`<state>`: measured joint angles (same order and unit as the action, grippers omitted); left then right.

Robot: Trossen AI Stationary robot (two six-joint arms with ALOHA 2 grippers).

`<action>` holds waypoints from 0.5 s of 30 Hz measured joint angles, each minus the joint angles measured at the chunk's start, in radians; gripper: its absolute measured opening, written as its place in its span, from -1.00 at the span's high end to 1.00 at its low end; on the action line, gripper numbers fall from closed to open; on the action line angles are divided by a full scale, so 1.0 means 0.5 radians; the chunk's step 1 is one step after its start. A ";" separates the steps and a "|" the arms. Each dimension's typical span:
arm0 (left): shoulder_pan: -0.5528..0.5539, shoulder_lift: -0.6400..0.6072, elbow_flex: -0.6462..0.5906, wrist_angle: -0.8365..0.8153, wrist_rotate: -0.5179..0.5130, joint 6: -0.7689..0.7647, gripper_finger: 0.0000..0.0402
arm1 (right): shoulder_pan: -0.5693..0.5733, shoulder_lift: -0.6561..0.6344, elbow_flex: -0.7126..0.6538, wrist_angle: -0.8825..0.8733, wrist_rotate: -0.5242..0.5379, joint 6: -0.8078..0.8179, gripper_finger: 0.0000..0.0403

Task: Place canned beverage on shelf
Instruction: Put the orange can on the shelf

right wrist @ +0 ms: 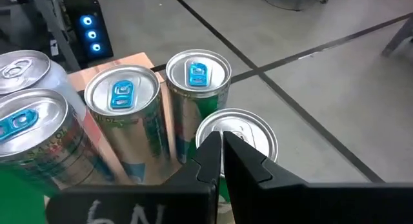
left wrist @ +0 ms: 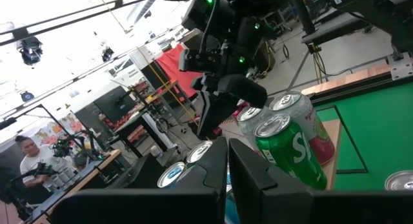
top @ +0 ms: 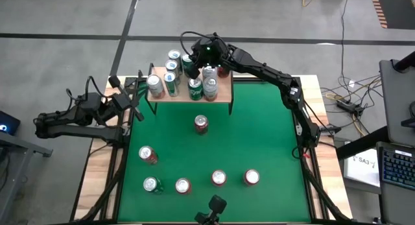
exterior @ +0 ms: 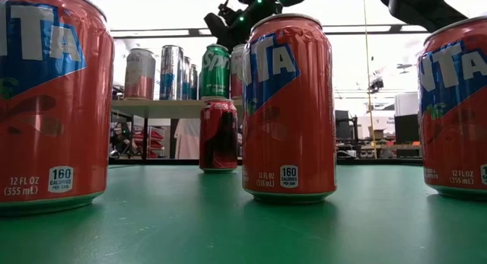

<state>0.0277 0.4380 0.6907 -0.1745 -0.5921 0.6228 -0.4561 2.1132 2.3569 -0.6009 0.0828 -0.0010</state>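
The shelf (top: 224,89), a light-wood board on black legs, stands at the table's far side and bears several cans (top: 170,76). My right gripper (right wrist: 221,145) is shut and hangs over the shelf's far edge, its fingertips just above the silver top of a green can (right wrist: 251,137). Two blue-tabbed cans (right wrist: 122,95) stand beside that can. In the left wrist view the same gripper (left wrist: 210,121) slants down over the cans. My left gripper (left wrist: 228,153) is shut, holds nothing and waits level off the table's left edge, pointing at the shelf. My right gripper's shut fingertips (right wrist: 210,153) come slanting down from above over the lid of the green can (right wrist: 242,130) at the shelf's far edge. Whether they touch the lid I cannot tell. The can stands upright on the shelf.
Several red cans stand on the green table (top: 272,134): one just in front of the shelf (top: 201,124), one at the left (top: 148,155), several along the near edge (top: 218,178). In the low view they loom close (exterior: 289,104). A person (left wrist: 29,162) stands in the room beyond.
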 joint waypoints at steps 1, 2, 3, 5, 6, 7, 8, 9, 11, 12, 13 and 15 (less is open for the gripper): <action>0.000 0.000 0.000 0.004 0.001 0.000 1.00 | -0.001 0.000 0.000 -0.002 -0.002 -0.002 0.95; 0.000 0.003 0.000 0.006 0.012 -0.004 1.00 | -0.001 0.000 0.000 -0.011 -0.004 -0.014 0.95; 0.000 0.007 0.000 0.006 0.032 -0.013 1.00 | 0.001 -0.005 0.000 -0.029 -0.025 -0.020 0.95; 0.001 0.029 0.000 0.010 0.143 -0.056 1.00 | 0.005 -0.054 -0.006 -0.116 -0.147 -0.005 0.95; 0.001 0.051 0.000 0.038 0.239 -0.088 1.00 | 0.011 -0.089 -0.008 -0.153 -0.216 0.002 0.95; 0.001 0.081 0.000 0.086 0.339 -0.114 1.00 | 0.021 -0.147 -0.008 -0.193 -0.270 0.003 0.95; 0.001 0.116 0.000 0.144 0.422 -0.130 1.00 | 0.032 -0.221 -0.008 -0.255 -0.287 0.018 0.95; 0.000 0.158 0.000 0.215 0.468 -0.133 1.00 | 0.040 -0.309 -0.008 -0.306 -0.289 0.026 0.95; 0.001 0.269 0.034 0.324 0.473 -0.077 1.00 | 0.047 -0.464 0.001 -0.367 -0.300 0.029 0.95; 0.001 0.333 0.076 0.358 0.454 -0.040 1.00 | 0.043 -0.532 0.004 -0.420 -0.293 0.016 0.95; 0.005 0.406 0.139 0.365 0.427 -0.011 1.00 | 0.039 -0.595 0.005 -0.473 -0.286 0.003 0.95; 0.024 0.545 0.292 0.326 0.426 0.020 1.00 | 0.034 -0.696 0.003 -0.574 -0.269 -0.013 0.95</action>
<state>0.0396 0.7107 0.8367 -0.0114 -0.3790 0.6328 -0.4389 1.7651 2.3587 -0.8879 -0.0518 -0.0076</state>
